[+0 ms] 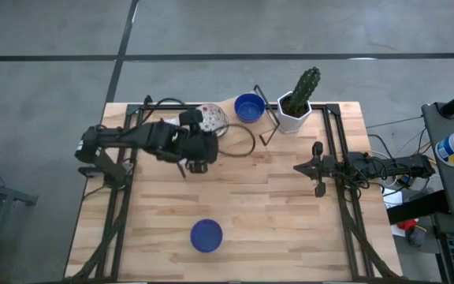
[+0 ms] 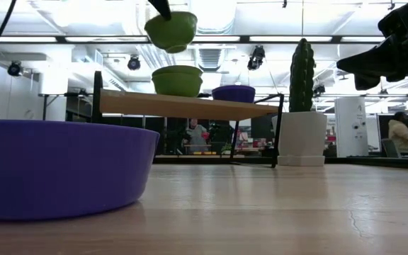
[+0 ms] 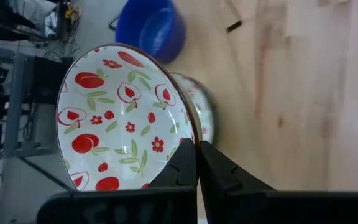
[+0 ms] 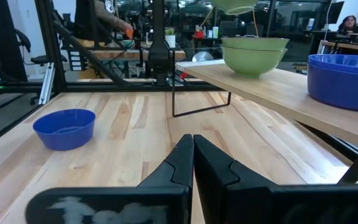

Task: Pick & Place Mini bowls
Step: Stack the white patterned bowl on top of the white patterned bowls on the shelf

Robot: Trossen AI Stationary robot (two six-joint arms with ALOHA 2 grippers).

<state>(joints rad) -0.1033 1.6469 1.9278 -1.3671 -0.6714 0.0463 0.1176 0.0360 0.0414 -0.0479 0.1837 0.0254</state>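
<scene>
- Pale wooden table [image 1: 290,197] under a busy workshop, with a small raised shelf [image 2: 190,106] along the far edge.
- Patterned bowl [image 3: 123,118] hangs in the air above the shelf, pinched by its rim in the left gripper [image 3: 196,155], fingers clamped on the edge!
- Right below it, a stack of two patterned bowls [image 3: 201,112] sits on the shelf, green-sided from table level.
- Just to its right on the shelf: a blue bowl [image 1: 248,107]. Another blue one [image 1: 206,235] waits alone at the near edge of the table.
- Cactus pot [image 1: 295,110] stands at the shelf's right end.
- Right gripper [image 4: 193,155] idles well above the table on the right side, fingers pressed together, holding nothing.
- Risk, as I read it: that rim pinch is thin. A tilt could slip the bowl, or an off-centre drop could clip the bowls beneath and knock them off the shelf.
</scene>
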